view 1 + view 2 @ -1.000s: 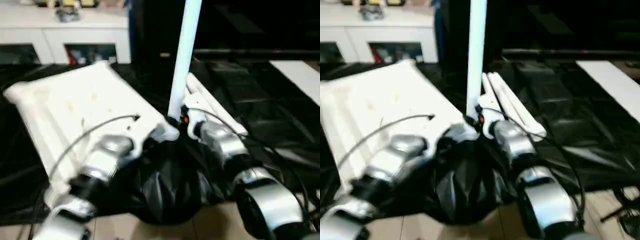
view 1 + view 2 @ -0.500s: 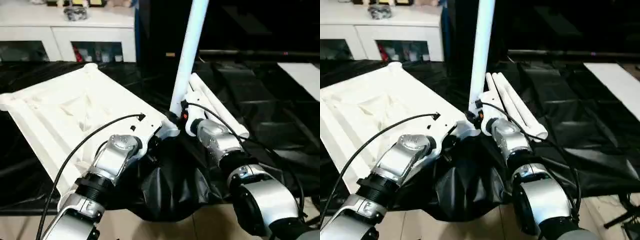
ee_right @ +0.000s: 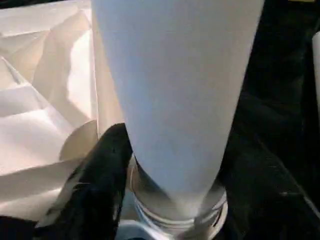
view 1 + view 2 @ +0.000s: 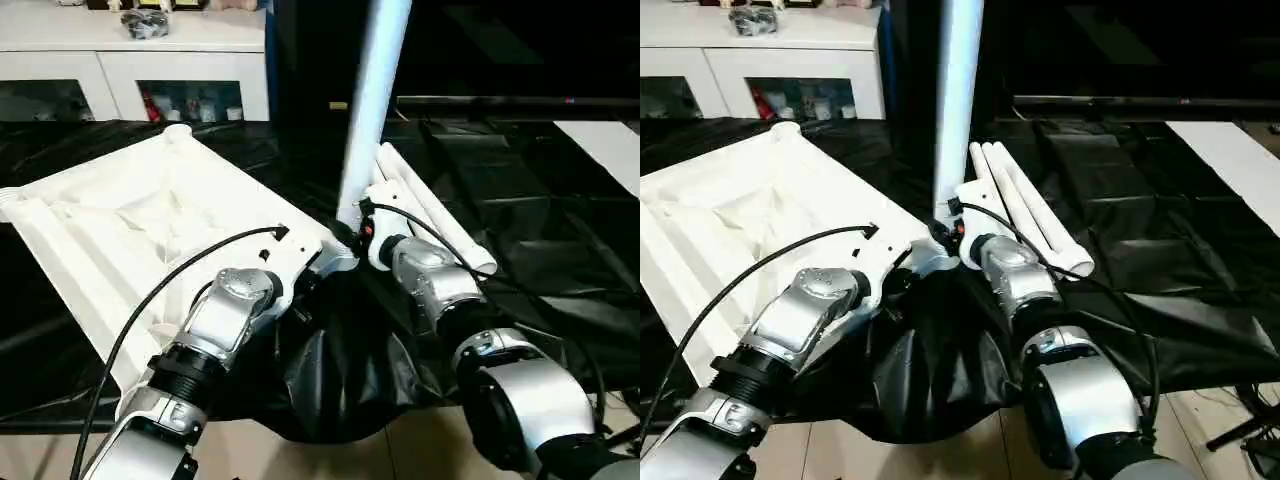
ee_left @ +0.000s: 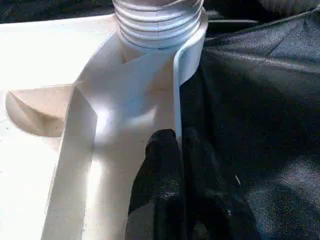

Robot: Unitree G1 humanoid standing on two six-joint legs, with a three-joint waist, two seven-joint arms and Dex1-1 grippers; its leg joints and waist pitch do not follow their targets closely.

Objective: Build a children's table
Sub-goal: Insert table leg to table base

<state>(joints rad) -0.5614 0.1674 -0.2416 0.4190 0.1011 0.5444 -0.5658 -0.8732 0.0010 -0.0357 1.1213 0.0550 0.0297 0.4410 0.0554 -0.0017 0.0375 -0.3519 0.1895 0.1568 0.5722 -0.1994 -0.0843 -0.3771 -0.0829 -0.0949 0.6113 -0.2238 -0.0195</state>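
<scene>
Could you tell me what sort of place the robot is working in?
Probably a furnished room used as a test space: a white cabinet with glass doors at the back, black sheeting over the work surface, and light flooring.

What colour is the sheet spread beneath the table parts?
Glossy black sheet, clearest in the right eye view.

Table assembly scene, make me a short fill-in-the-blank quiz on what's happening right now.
1. The table top lies with its ribbed ____ facing up.
2. One leg stands ____ in the corner socket.
3. The left gripper pinches the table top's ____.
4. The spare legs lie on a ____ sheet.

Missing words: underside; upright; rim; black
</scene>
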